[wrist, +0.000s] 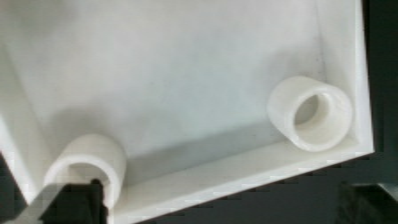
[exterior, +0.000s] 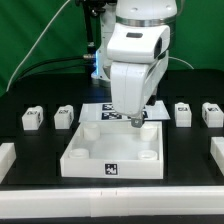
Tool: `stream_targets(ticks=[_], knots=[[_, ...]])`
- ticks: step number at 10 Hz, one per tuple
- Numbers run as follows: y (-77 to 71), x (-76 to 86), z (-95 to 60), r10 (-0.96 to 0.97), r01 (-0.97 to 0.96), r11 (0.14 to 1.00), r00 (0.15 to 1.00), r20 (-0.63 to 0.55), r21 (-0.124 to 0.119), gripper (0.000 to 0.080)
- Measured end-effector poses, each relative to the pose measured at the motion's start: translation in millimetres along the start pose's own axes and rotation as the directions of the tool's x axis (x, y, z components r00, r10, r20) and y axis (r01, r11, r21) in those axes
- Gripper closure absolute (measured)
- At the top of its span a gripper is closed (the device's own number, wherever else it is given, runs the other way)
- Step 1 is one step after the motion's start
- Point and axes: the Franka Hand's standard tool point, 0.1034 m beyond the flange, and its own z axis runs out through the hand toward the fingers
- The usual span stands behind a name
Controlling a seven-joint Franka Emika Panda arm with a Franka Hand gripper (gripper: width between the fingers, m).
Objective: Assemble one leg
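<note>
Several small white legs with square tags lie on the black table: two at the exterior view's left [exterior: 32, 118] [exterior: 64, 116] and two at its right [exterior: 183, 113] [exterior: 211, 113]. The large white square tray [exterior: 112, 168] with round corner sockets sits in the middle. My gripper [exterior: 135, 121] hangs low over the tray's far wall, near its far right corner. In the wrist view the gripper [wrist: 222, 205] is open and empty, one dark finger [wrist: 68, 200] beside a socket [wrist: 89, 160]. The tray's wall [wrist: 231, 182] runs between the fingers. A second socket [wrist: 317, 115] shows further in.
The marker board [exterior: 103, 108] lies behind the tray, partly hidden by the arm. White blocks sit at the table's left edge [exterior: 5, 158] and right edge [exterior: 216, 152]. A green backdrop and cables are behind.
</note>
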Motion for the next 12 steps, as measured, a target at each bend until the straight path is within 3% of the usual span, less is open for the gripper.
stream_targets(ticks=[4,5,7,9,10,12], knots=[[-0.5,-0.8,1.2,-0.019,0.019,1.0,1.0,0.001,0.002,0.015],[-4.6,-3.2,3.4,-0.114,0.114,0.993,0.993,0.004,0.006,0.015],[-29.0,-10.8,13.4,-0.181,0.18,0.983,0.983,0.018,0.037,0.015],[-50.5,-30.8,22.6,-0.238,0.237,0.97,0.971,0.016,0.056,0.015],[-57.9,-43.0,26.6,-0.217,0.216,0.974,0.976,0.016,0.069,0.015],[-57.8,-44.2,27.8,-0.213,0.211,0.975,0.977,0.018,0.072,0.015]])
